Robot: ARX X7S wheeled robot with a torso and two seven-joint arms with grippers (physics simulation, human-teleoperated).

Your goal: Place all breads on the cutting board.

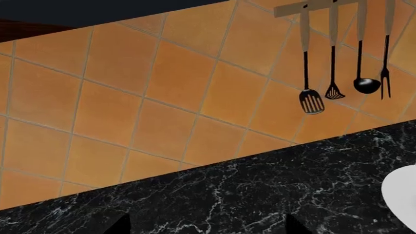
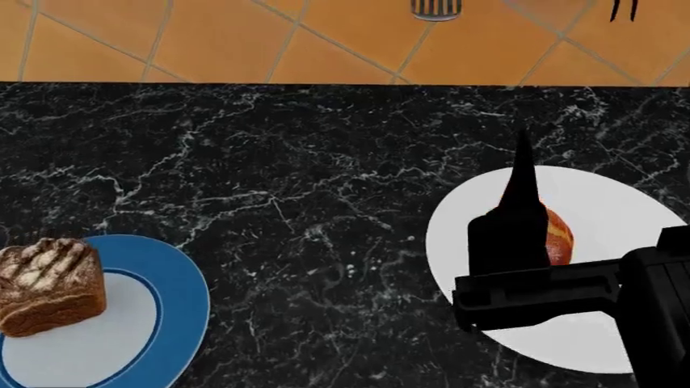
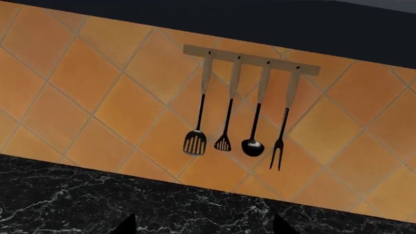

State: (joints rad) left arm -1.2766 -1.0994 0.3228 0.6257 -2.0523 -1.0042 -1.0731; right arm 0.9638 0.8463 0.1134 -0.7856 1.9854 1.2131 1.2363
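Black marble tabletop (image 2: 302,186) with white veining fills the head view, backed by an orange tiled wall (image 2: 216,36). Dark brown loaf (image 2: 45,283) with whitish stripes sits on the blue-rimmed plate (image 2: 173,323) at the near left. Golden-orange roll (image 2: 558,236) lies on the round white plate (image 2: 625,210) at the right, mostly hidden behind the right gripper (image 2: 518,210). One black finger stands over the roll's left side; whether the fingers grip the roll, or are open or closed, I cannot tell. Right wrist view: two finger tips spread apart at the frame edge, tabletop and a wooden rack with four black utensils (image 3: 237,131) on the wall. Left gripper (image 1: 204,226): two tips well apart above bare tabletop, fingers open, holding nothing. Cutting board appears in no view.
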